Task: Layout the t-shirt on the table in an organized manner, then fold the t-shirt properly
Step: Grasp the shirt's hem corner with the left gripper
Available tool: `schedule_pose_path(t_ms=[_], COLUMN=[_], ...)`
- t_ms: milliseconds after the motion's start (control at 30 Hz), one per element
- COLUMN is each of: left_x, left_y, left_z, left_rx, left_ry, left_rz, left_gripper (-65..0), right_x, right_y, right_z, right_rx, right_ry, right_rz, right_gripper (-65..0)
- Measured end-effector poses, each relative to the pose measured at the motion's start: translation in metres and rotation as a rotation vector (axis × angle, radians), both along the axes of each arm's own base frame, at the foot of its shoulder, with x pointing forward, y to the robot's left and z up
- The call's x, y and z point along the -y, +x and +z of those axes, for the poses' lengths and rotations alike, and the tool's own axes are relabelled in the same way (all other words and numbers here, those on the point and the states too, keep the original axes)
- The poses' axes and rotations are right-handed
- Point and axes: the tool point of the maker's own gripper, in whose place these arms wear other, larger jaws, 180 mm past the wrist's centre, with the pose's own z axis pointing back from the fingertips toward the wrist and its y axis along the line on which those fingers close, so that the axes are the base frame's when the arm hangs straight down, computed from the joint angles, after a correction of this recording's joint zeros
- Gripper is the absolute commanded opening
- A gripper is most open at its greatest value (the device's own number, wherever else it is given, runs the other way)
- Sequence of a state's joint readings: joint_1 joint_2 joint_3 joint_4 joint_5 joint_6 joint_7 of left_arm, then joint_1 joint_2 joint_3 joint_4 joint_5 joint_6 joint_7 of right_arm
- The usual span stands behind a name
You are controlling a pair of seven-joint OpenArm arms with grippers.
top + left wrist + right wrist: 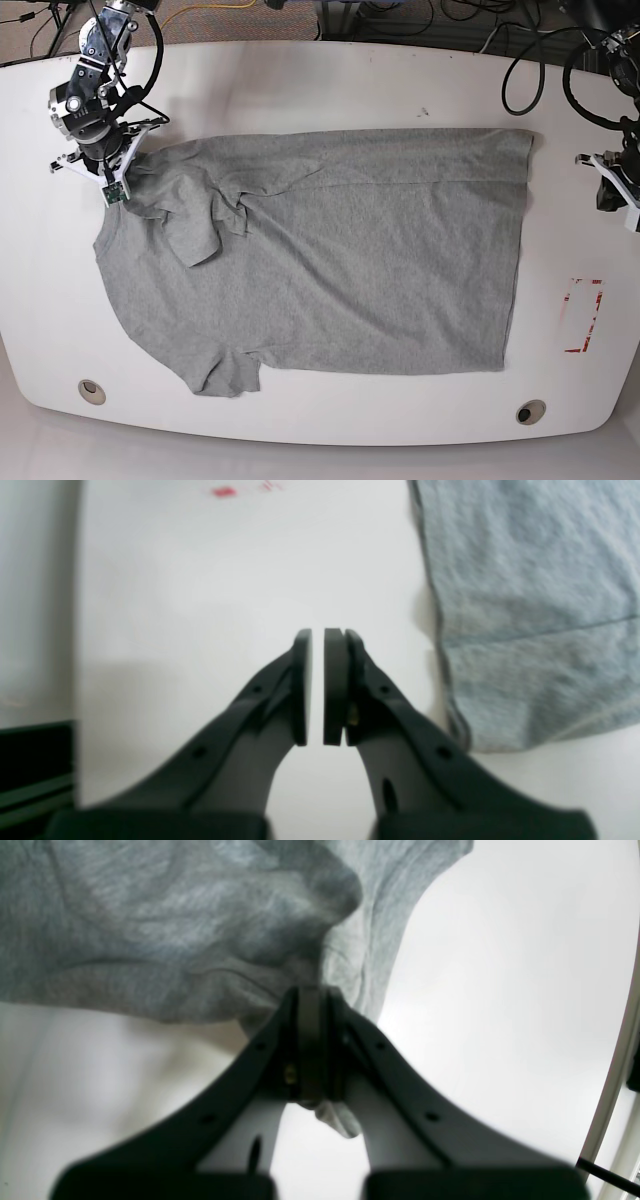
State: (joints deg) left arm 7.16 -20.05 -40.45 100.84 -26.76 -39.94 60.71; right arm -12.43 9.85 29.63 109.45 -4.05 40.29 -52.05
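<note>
The grey t-shirt (340,260) lies spread on the white table (330,85), its hem toward the right and its sleeves toward the left. One sleeve (190,225) is bunched and folded over the body. At the shirt's far left corner my right gripper (312,990) is shut on a fold of the t-shirt (180,935), and a bit of cloth pokes out below the pads. In the base view this arm (95,120) stands at the upper left. My left gripper (317,640) is shut with nothing in it, over bare table just off the shirt's hem (525,605).
A red-outlined mark (583,315) sits on the table near the right edge, seen as red smears (223,492) in the left wrist view. Two round grommet holes (91,391) (530,411) lie by the front edge. Cables (520,70) run along the back right.
</note>
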Motion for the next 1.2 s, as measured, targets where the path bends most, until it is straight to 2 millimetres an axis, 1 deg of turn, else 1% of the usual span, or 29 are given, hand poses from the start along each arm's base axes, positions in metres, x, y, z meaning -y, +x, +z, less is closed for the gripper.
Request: schedule_pose_path(t_ms=[33,133,267,300,333,367,433,500,633,933,1100,1200], left_x=[0.002,0.012,0.033,0.038,0.041,0.046,0.049,0.052,0.055,0.053,0.053,0.057], left_y=[0.0,-0.001,0.002,0.002,0.002,0.002,0.0,-0.002,-0.009,-0.025,-0.03,-0.03], left_z=[-0.002,-0.012,-0.024,-0.026,-0.028,-0.031,-0.036,-0.042,-0.056,-0.086,-0.097,-0.102], left_rx=[-0.001,-0.026,-0.048,-0.048,-0.049,-0.048,-0.059,-0.069,-0.102,-0.188,-0.218,-0.235], left_ry=[-0.007,-0.013,-0.038,-0.049,-0.058,-0.074,-0.089,-0.109,-0.146,-0.202,-0.222,-0.232], left_rz=[0.002,-0.009,-0.051,-0.055,-0.055,-0.054,-0.05,-0.045,-0.031,-0.001,0.011,-0.001], left_gripper=[-61.4,-54.9,-43.1,-41.3,-37.4,-35.7,-32.5,-31.2,-31.0,-31.1,-31.1,-31.1], right_x=[0.0,0.0,0.0,0.0,0.0,0.0,0.0,0.0,0.0,-0.001,0.0,0.0], right_y=[0.0,0.0,0.001,0.002,0.002,0.002,0.002,0.002,0.002,0.002,0.002,0.002], right_z=[0.0,0.0,0.001,0.001,0.001,0.001,0.001,0.001,0.001,0.001,0.001,0.001], right_rx=[0.0,-0.001,0.003,0.004,0.005,0.004,0.004,0.004,0.005,0.004,0.004,0.004], right_ry=[0.0,-0.001,0.0,0.0,0.0,-0.001,-0.001,-0.001,0.0,0.001,-0.001,0.0], right_rz=[0.0,0.0,0.0,0.001,0.001,0.001,0.0,0.0,0.001,0.001,0.001,0.001], right_gripper=[-65.0,-65.0,-65.0,-65.0,-65.0,-65.0,-65.0,-65.0,-65.0,-65.0,-65.0,-65.0])
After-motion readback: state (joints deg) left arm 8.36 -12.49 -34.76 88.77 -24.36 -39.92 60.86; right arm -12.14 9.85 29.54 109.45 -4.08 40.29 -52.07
